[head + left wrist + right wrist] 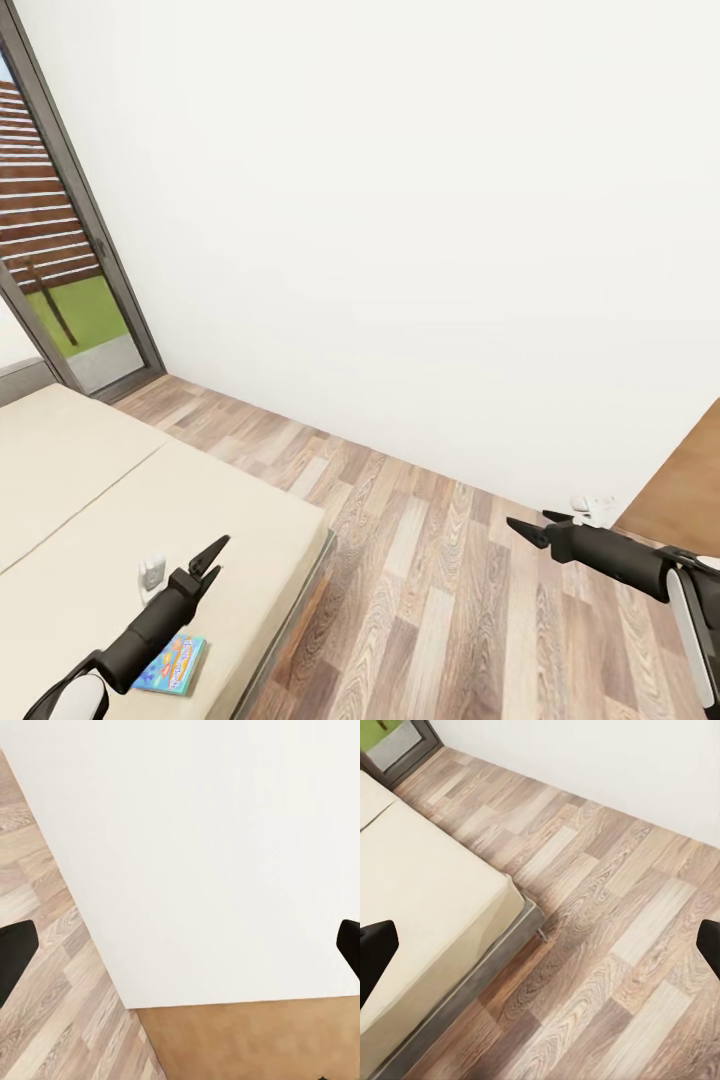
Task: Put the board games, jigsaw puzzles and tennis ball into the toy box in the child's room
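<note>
A light blue board game (172, 664) lies flat on the cream bed (90, 500), partly under my left forearm. My left gripper (218, 557) hangs open over the bed's near corner, just beyond the game box. In the left wrist view its fingers (15, 958) stand wide apart with nothing between them. My right gripper (527, 524) hovers open over the wood floor at the right, empty. The right wrist view shows its fingertips (375, 949) spread above the floor. The table, toy box, jigsaw puzzles and tennis ball are out of view.
A small white part of my left arm sits beside the gripper. A white wall (400, 200) faces me across the plank floor (430, 600). A glass sliding door (60, 270) stands at the left, a brown door (685, 490) at the right.
</note>
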Controlling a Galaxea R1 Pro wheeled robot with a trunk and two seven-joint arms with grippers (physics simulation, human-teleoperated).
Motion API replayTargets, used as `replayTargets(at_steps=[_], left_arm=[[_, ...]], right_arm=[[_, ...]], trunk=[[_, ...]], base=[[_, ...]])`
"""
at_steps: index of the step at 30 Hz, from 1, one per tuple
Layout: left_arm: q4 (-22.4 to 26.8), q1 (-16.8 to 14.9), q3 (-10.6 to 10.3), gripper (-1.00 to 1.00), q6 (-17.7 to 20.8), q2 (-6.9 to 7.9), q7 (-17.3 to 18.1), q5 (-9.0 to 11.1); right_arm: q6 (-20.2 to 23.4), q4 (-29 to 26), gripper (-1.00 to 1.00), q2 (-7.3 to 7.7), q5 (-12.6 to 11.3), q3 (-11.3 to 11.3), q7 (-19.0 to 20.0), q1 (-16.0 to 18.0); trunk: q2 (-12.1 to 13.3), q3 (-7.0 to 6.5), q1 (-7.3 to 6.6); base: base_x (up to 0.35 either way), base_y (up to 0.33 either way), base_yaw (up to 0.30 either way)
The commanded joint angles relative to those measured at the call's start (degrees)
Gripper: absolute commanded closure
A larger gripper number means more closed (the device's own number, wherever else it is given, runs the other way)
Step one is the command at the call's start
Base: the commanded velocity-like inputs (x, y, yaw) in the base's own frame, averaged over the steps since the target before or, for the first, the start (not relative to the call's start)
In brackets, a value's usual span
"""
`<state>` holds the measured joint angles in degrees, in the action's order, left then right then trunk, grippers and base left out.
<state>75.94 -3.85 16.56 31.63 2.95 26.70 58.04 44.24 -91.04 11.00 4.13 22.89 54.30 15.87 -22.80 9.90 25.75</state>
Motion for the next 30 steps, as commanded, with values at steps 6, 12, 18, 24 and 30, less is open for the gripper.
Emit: replayTargets(at_steps=[6,12,18,24,30], left_arm=[[-3.3,-1.0,0.9,-1.00,0.8,0.45,-0.4,0.1],[-19.6,-11.7,0.9,-1.00,2.1,6.75,-3.0,0.1],[-25.2,-14.1,0.8,-1.00,1.8,7.67,-3.8,-0.2],[-30.0,-15.3,0.8,-1.00,1.2,8.65,-3.9,-0.4],[-31.0,-15.1,1.3,-1.00,1.1,10.00,-2.7,-0.1]], right_arm=[[1.1,-0.2,-1.00,-0.25,0.6,-0.1,0.4,0.0],[13.5,7.5,-1.00,-1.88,0.9,-3.8,-8.7,6.4],[15.6,9.3,-1.00,-3.53,0.7,-6.9,-11.6,7.3],[15.8,11.2,-1.00,-4.44,0.7,-10.2,-13.0,8.0],[15.8,12.4,-1.00,-4.60,0.8,-11.2,-13.3,8.3]], trunk=[[-0.1,0.12,0.03],[-0.1,0.12,0.03],[-0.1,0.14,0.03],[-0.1,0.41,0.03],[-0.1,0.88,0.03]], base=[[0.000,0.000,0.000],[0.000,0.000,0.000],[0.000,0.000,0.000],[0.000,0.000,0.000],[0.000,0.000,0.000]])
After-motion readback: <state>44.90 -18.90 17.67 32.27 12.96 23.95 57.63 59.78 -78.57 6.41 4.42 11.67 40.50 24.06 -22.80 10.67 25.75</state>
